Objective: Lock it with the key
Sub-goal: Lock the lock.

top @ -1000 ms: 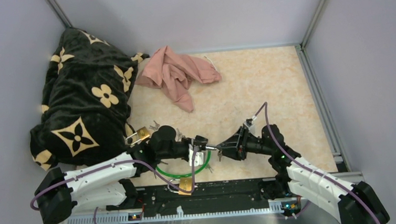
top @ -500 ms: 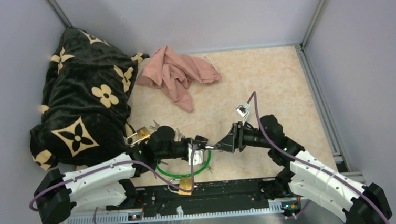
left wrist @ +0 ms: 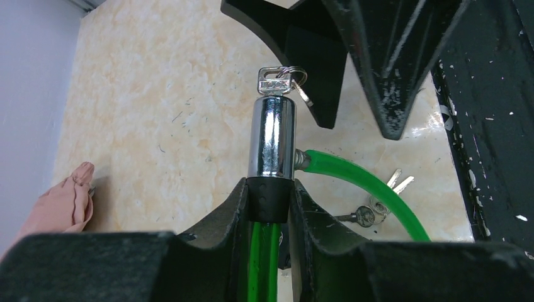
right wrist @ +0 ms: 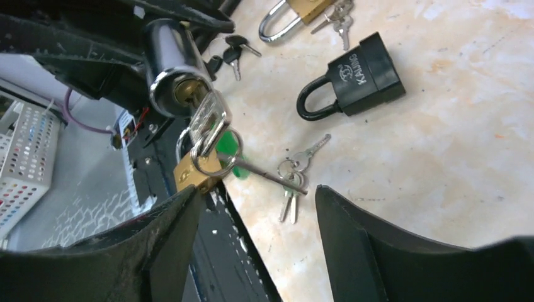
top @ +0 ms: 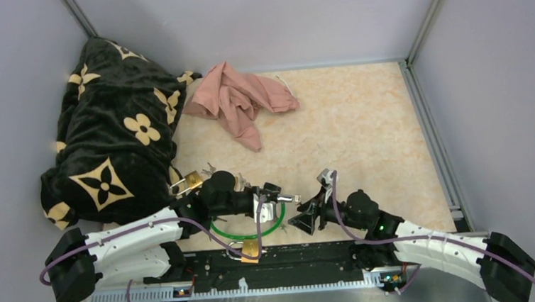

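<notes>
The chrome lock barrel (left wrist: 271, 135) is up off the table near the middle of the near edge, lying level, and the small silver key (left wrist: 275, 82) sits in its keyhole with a wire key ring (right wrist: 213, 154) dangling from it. My left gripper (left wrist: 269, 201) is clamped tight on the black collar just under the barrel, and the green cable (left wrist: 352, 182) loops away from it onto the tabletop. My left arm lies low, running from the near-left corner along the near edge, wrist turned so the barrel points at my other arm.

My right gripper (right wrist: 255, 195) faces the keyhole, fingers spread wide with nothing between them, just short of the key. That arm stretches flat from the near-right corner toward the middle, elbow low over the beige marbled table (top: 362, 116).

Past the barrel lie a black padlock (right wrist: 356, 72), a brass padlock (right wrist: 286, 16) and a loose bunch of keys (right wrist: 293, 176). A black blanket with cream flowers (top: 106, 127) fills the far-left corner, with a pink cloth (top: 240, 99) beside it at the far edge.
</notes>
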Motion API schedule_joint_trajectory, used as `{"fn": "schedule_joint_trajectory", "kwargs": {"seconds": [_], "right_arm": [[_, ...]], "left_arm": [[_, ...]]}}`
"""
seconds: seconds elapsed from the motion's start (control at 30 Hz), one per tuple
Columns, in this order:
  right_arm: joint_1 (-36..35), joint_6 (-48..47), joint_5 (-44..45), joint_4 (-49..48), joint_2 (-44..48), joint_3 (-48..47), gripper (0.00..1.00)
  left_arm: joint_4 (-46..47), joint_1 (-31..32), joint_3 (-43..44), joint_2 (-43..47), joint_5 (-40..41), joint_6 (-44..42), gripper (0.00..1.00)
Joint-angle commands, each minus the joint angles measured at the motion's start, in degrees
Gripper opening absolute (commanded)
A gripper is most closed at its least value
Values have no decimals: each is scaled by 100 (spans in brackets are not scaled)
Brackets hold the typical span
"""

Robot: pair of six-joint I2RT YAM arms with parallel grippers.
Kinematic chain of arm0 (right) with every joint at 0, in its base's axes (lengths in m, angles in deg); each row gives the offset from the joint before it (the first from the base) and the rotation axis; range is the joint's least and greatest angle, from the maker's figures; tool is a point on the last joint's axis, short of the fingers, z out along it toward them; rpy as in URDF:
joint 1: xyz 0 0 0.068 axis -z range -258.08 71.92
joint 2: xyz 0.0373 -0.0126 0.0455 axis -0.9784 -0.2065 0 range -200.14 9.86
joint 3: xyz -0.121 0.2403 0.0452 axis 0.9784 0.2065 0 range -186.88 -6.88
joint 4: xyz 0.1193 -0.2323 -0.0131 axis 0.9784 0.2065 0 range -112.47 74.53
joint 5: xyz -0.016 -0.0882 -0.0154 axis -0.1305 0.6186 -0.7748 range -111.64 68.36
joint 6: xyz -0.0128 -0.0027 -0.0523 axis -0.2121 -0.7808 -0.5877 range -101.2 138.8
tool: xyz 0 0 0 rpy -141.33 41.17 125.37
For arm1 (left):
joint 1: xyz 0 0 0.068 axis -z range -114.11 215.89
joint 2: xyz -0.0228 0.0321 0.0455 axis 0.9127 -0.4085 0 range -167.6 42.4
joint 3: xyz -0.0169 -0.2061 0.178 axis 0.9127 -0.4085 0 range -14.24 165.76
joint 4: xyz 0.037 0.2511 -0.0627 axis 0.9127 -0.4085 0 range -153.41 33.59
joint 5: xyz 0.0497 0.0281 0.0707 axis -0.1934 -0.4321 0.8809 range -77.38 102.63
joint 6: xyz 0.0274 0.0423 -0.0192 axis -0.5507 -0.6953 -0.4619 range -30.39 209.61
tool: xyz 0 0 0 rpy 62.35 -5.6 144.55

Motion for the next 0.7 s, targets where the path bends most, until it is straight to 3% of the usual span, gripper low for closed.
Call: {"fn": "schedule_joint_trajectory", "kwargs": {"seconds": [0.0, 0.13, 0.27, 0.43, 0.67], "right_arm": [[-715, -65, 836, -2166, 28, 692, 68], [-1300, -717, 1451, -2999, -551, 620, 68], [-1340, -760, 1621, -3926, -1516, 603, 66], [-1349, -737, 1595, -3833, -2223, 326, 61], [-1354, -892, 1993, -3063, -1805, 233, 59]], "left_arm": [[-173, 45, -157, 42, -49, 114, 0], [-187, 33, -131, 27, -37, 121, 0], [-180, 35, -104, -13, -19, 115, 0], [-203, 31, -95, 2, -11, 104, 0], [-152, 32, -117, 29, -14, 115, 0]]}}
